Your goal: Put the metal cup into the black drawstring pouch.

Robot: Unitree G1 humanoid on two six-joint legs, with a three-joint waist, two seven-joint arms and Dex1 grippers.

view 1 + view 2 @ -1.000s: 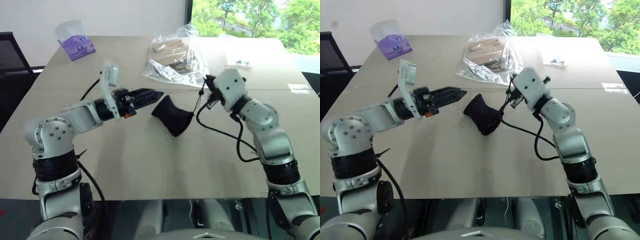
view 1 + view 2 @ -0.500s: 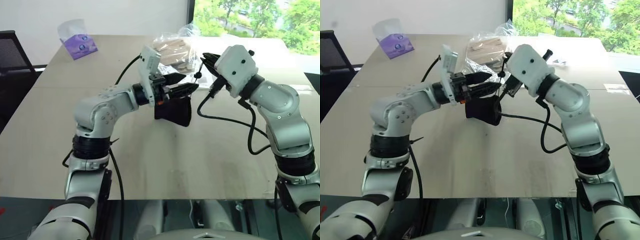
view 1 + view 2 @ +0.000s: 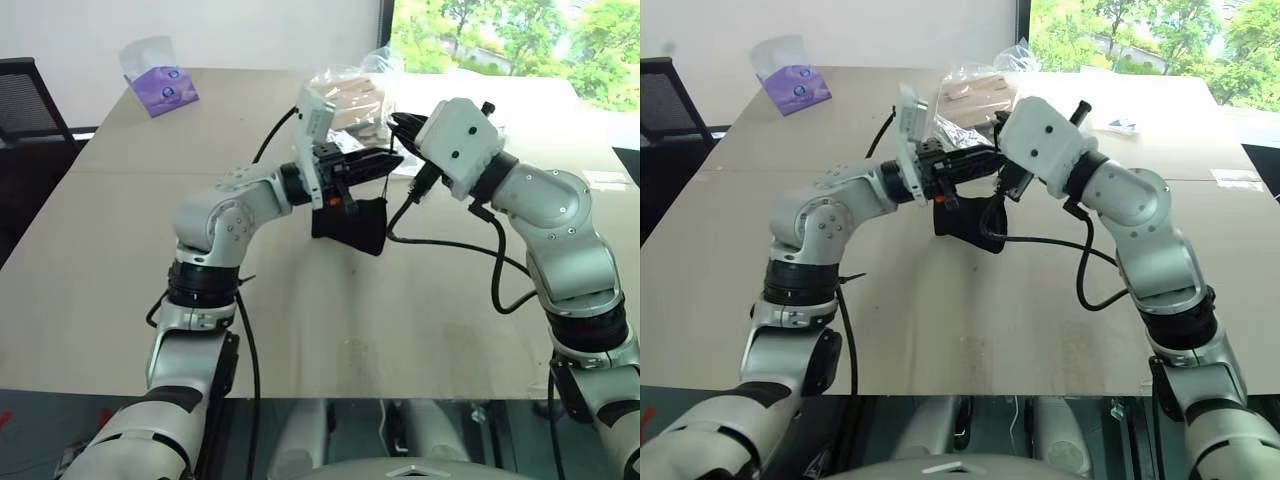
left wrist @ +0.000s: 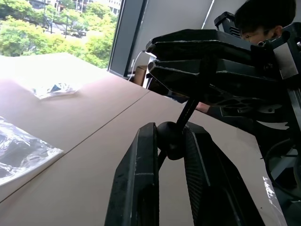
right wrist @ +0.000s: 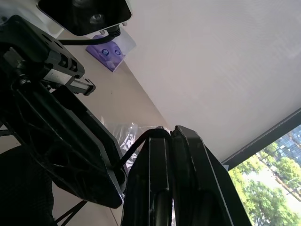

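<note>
Claws meet above the pale wooden surface (image 3: pixel 300 330): the left claw (image 4: pixel 169 141) has its two black fingers pinched on the round knot (image 4: pixel 168 139) of the thin dark cord (image 4: pixel 188 112), and the right claw (image 5: pixel 169 136) is clamped shut on that cord higher up. Small soft black fabric drawstring pouch (image 3: pixel 350 222) hangs just below them. Behind lie a clear plastic bag of wooden blocks (image 3: pixel 350 95) and a purple tissue packet (image 3: pixel 160 85).

Black drawstring pouch (image 3: pixel 352 224) hanging (cord taut) above table
</note>
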